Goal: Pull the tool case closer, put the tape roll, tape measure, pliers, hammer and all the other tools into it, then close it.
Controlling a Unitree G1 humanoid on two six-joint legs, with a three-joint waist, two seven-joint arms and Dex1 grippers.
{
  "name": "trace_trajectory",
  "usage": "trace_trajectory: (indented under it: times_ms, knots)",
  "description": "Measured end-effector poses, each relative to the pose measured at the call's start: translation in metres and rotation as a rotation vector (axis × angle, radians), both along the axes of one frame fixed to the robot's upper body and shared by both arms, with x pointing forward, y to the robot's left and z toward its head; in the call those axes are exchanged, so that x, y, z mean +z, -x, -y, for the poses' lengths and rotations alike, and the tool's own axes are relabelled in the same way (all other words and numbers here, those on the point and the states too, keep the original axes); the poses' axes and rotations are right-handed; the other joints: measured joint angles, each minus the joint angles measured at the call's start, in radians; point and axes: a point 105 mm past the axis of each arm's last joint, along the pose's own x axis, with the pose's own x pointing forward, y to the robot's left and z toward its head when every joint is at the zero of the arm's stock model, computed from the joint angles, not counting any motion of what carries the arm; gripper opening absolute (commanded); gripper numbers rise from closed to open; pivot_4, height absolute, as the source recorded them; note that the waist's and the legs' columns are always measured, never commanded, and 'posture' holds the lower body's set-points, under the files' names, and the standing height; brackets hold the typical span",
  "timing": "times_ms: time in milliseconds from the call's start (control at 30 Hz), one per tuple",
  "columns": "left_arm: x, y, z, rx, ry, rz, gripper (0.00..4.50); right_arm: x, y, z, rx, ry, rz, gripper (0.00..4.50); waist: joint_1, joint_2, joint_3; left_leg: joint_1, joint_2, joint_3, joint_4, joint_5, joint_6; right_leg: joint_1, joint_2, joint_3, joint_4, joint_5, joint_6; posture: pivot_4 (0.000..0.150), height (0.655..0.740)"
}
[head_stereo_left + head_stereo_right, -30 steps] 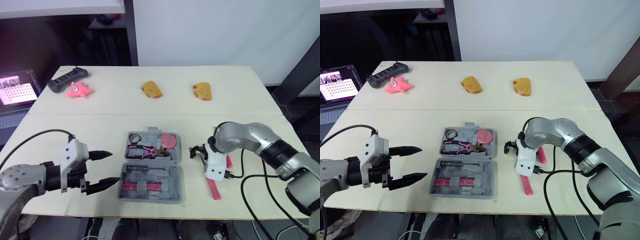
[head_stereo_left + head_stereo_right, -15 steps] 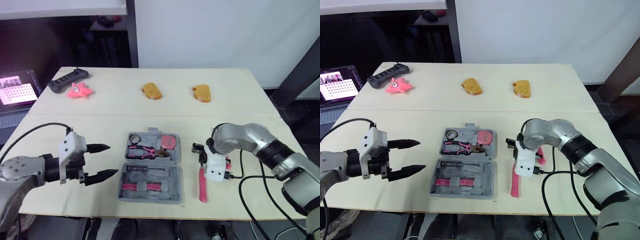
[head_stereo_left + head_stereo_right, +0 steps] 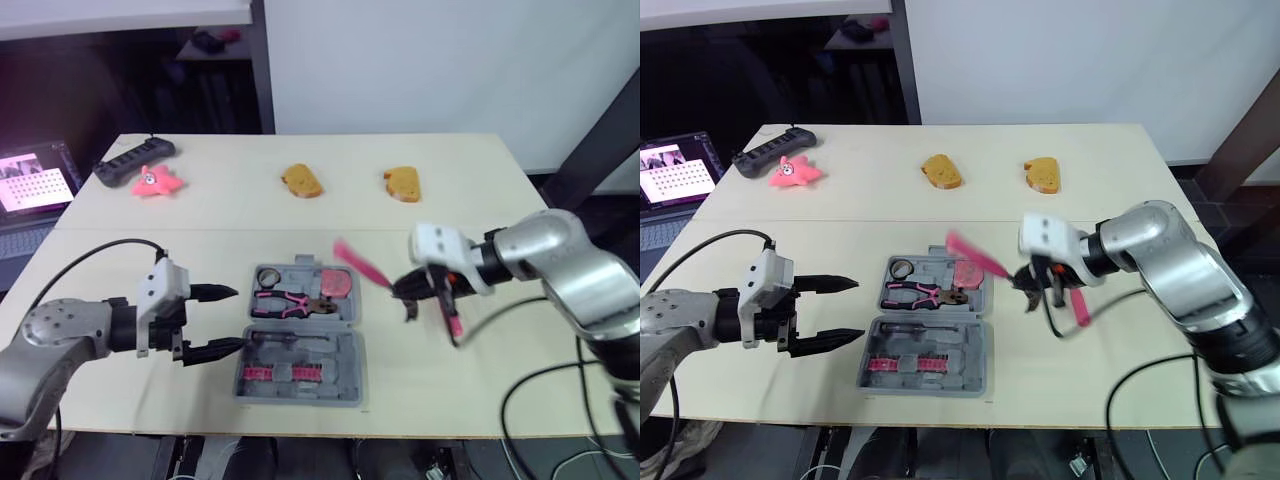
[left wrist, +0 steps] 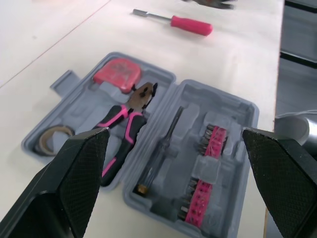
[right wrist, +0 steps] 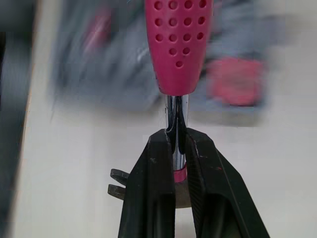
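The grey tool case (image 3: pixel 300 338) lies open at the table's front middle. It holds a tape roll (image 3: pixel 268 277), pink-handled pliers (image 3: pixel 289 299), a red tape measure (image 3: pixel 339 284) and rows of pink bits (image 3: pixel 285 373). My right gripper (image 3: pixel 411 291) hangs just right of the case, shut on the metal neck of the hammer (image 5: pixel 176 141). The hammer's pink handle (image 3: pixel 356 265) juts up over the case's right edge. A pink screwdriver (image 3: pixel 452 319) lies on the table under my right arm. Left of the case, my left gripper (image 3: pixel 237 318) stands open with nothing between its fingers.
Two brown bread-like pieces (image 3: pixel 302 181) (image 3: pixel 403 184) lie at the back middle. A pink star toy (image 3: pixel 155 181) and a black power strip (image 3: pixel 135 160) sit at the back left. A lit screen (image 3: pixel 30 180) stands off the table's left edge.
My right gripper has shut on the hammer, lifted it off the table and swung its handle toward the case. My left gripper has moved right, closer to the case.
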Motion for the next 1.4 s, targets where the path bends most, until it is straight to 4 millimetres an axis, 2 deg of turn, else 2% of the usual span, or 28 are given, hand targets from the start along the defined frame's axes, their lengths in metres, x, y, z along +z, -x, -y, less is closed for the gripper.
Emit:
trace_trajectory:
  times_ms: [67,133,200,333,433,667,800,967,1000,1067,1200,1267,1400]
  knots:
    - [0.003,0.002,0.003,-0.026,0.019,-0.006,4.50,-0.007,0.004,0.017,-0.203,-0.061,-0.163,0.06,0.017,-0.001,-0.001,-0.008,0.000,-0.002,0.001,0.000,0.000,-0.005,0.000,-0.002,-0.001,0.000,0.000,0.150,0.7400]
    - [0.004,0.003,0.004,-0.035,0.029,-0.025,4.50,-0.024,0.010,0.031,-0.315,-0.085,-0.243,0.06,0.030,-0.001,-0.001,-0.012,0.000,-0.002,0.001,0.000,0.000,-0.007,-0.001,-0.003,-0.003,0.001,0.002,0.150,0.7400]
    - [0.006,0.002,0.005,-0.038,0.029,-0.030,4.50,-0.052,0.026,0.041,-0.384,-0.073,-0.327,0.06,0.037,-0.001,-0.001,-0.016,-0.001,-0.001,0.002,-0.001,0.002,-0.011,-0.002,-0.003,-0.004,0.000,0.003,0.150,0.7400]
    - [0.011,0.002,0.007,-0.052,0.037,-0.029,4.50,-0.083,0.048,0.048,-0.463,-0.037,-0.359,0.06,0.025,-0.001,-0.001,-0.024,-0.001,-0.002,0.002,-0.001,0.002,-0.020,-0.001,-0.003,-0.001,0.000,0.004,0.150,0.7400]
    - [0.012,0.005,0.010,-0.065,0.043,-0.037,4.50,-0.098,0.047,0.049,-0.542,0.002,-0.312,0.06,0.009,-0.001,-0.001,-0.023,0.000,-0.002,0.003,-0.001,0.001,-0.020,0.000,-0.002,0.001,0.001,0.003,0.150,0.7400]
    - [0.008,0.013,0.010,-0.072,0.024,-0.054,4.50,-0.102,0.024,0.037,-0.626,0.054,-0.178,0.06,0.000,-0.002,-0.001,-0.022,0.000,-0.002,0.004,0.002,0.001,-0.019,0.001,-0.001,0.000,0.002,0.001,0.150,0.7400]
    - [0.006,0.014,0.009,-0.068,0.021,-0.061,4.50,-0.107,0.016,0.038,-0.686,0.059,-0.171,1.72,0.001,-0.001,-0.001,-0.023,0.000,-0.002,0.004,0.002,0.001,-0.019,0.001,-0.001,0.000,0.002,0.002,0.150,0.7400]
    - [0.006,0.014,0.008,-0.074,0.009,-0.066,4.50,-0.101,0.015,0.039,-0.694,0.051,-0.151,4.31,0.000,-0.001,-0.001,-0.023,0.000,-0.002,0.003,0.002,0.001,-0.019,0.001,-0.002,0.000,0.002,0.002,0.150,0.7400]
    - [0.006,0.015,0.008,-0.076,0.009,-0.067,4.50,-0.099,0.015,0.039,-0.692,0.050,-0.144,4.46,0.000,-0.001,-0.001,-0.023,0.000,-0.002,0.003,0.002,0.001,-0.019,0.001,-0.002,0.000,0.002,0.002,0.150,0.7400]
    - [0.007,0.014,0.008,-0.082,0.010,-0.065,4.50,-0.090,0.015,0.041,-0.682,0.044,-0.107,4.46,0.001,-0.001,-0.001,-0.023,0.000,-0.002,0.003,0.002,0.001,-0.019,0.001,-0.002,0.000,0.002,0.002,0.150,0.7400]
    - [0.009,0.012,0.008,-0.091,0.019,-0.051,4.50,-0.059,0.015,0.043,-0.634,0.040,0.022,4.46,0.001,-0.001,-0.001,-0.023,0.000,-0.002,0.003,0.002,0.001,-0.019,0.001,-0.002,0.000,0.002,0.002,0.150,0.7400]
    - [0.009,0.010,0.006,-0.093,0.032,-0.047,4.50,-0.055,0.023,0.038,-0.588,0.042,0.045,4.46,0.002,-0.001,-0.001,-0.023,0.000,-0.002,0.002,0.002,0.001,-0.020,0.001,-0.002,0.000,0.002,0.003,0.150,0.7400]
    - [0.007,0.006,0.004,-0.090,0.046,-0.047,4.50,-0.066,0.033,0.033,-0.561,0.063,0.105,4.46,0.003,-0.001,-0.001,-0.023,0.000,-0.002,0.003,0.002,0.001,-0.019,0.000,-0.002,0.000,0.002,0.003,0.150,0.7400]
